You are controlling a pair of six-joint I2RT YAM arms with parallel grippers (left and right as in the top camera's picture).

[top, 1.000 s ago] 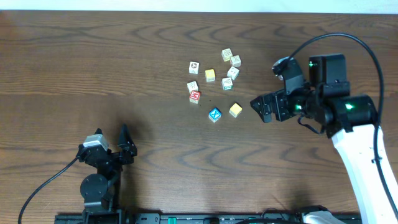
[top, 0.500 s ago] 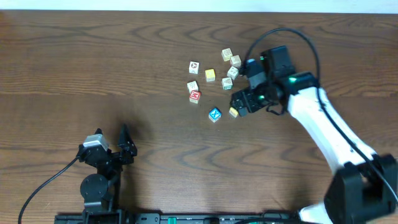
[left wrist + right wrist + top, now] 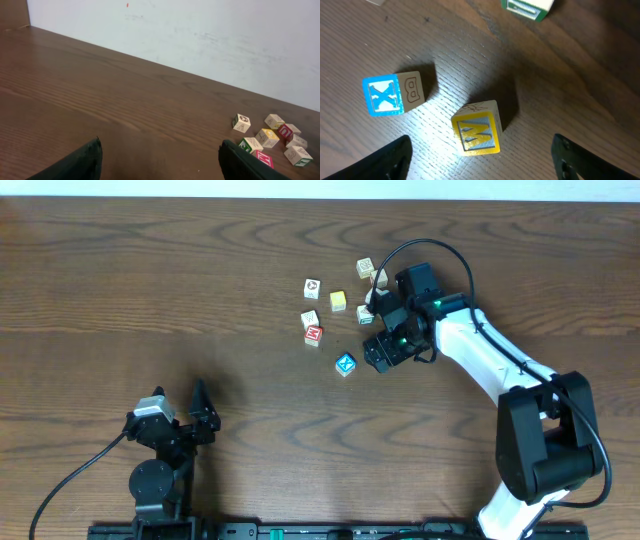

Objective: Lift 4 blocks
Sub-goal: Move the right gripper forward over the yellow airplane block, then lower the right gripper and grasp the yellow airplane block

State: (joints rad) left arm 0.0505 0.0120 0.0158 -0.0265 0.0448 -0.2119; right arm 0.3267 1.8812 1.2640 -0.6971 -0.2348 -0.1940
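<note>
Yellow W block (image 3: pixel 476 134) on the desk (image 3: pixel 580 75), between the right fingers (image 3: pixel 390 157), wide apart; left fingers (image 3: pixel 75 162) likewise apart, empty.

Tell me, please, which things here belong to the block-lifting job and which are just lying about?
Job: red block; blue X block; yellow W block, below the open right gripper; whitish faint-marked block.
Lying about: paler yellow cube; whitish picture cubes; idle left gripper.

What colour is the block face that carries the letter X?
The X block has a blue face, blue letter on white; clearest in right wrist view.
</note>
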